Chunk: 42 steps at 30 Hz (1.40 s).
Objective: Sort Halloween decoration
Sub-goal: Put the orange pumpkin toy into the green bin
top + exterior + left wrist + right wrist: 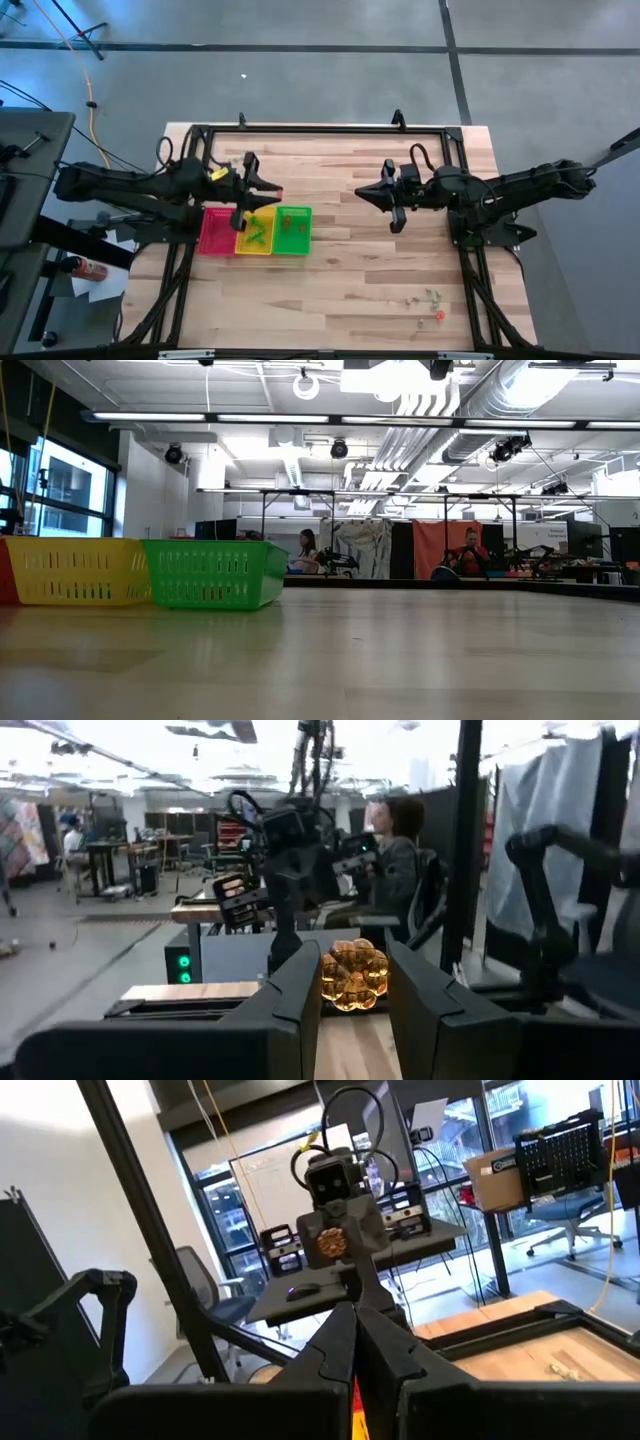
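Left gripper [352, 982] raised above the trays, fingers clamped on an orange trinket [353, 975]; the piece looks rounded and lobed, so no long axis can be told. It faces the right gripper [362, 194], which hangs over mid-table, fingers together and empty. More trinkets [428, 300] lie scattered at the near right corner of the table [350, 290]. Red tray [215, 232], yellow tray [255, 240] and green tray [293, 230] stand side by side.

Grey concrete floor [330, 75], exposed ceiling ducts [440, 400], large windows [60, 485], office chair [575, 1205].
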Each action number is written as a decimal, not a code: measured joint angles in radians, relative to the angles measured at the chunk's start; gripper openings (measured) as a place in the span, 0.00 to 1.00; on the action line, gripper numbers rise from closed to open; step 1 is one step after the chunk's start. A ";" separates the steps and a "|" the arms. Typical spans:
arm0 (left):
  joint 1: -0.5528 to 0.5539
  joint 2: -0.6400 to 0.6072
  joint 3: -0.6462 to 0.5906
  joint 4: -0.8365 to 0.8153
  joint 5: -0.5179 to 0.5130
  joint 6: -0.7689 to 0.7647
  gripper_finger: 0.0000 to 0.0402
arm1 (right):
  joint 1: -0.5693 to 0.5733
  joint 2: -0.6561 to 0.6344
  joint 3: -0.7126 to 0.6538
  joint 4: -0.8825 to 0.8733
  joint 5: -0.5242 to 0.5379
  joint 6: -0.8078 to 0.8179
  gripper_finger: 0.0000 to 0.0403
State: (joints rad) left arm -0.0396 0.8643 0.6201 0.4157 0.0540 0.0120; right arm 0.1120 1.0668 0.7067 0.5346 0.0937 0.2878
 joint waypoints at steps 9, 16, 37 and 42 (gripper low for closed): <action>-0.009 0.009 0.000 0.002 -0.023 0.008 0.18 | 0.000 0.000 0.000 0.000 0.000 0.000 0.00; -0.009 0.009 0.000 0.002 -0.023 -0.008 0.18 | 0.000 0.000 0.000 -0.014 0.000 -0.037 0.00; 0.060 0.279 0.284 -0.734 -0.123 -0.035 0.18 | 0.000 0.000 0.000 -0.029 0.011 -0.079 0.00; 0.034 0.385 0.284 -0.819 -0.088 -0.019 0.18 | 0.000 0.000 0.000 -0.041 0.011 -0.080 0.00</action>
State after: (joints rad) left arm -0.0060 1.2490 0.9040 -0.4030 -0.0341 -0.0067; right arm 0.1116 1.0668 0.7067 0.4934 0.1047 0.2081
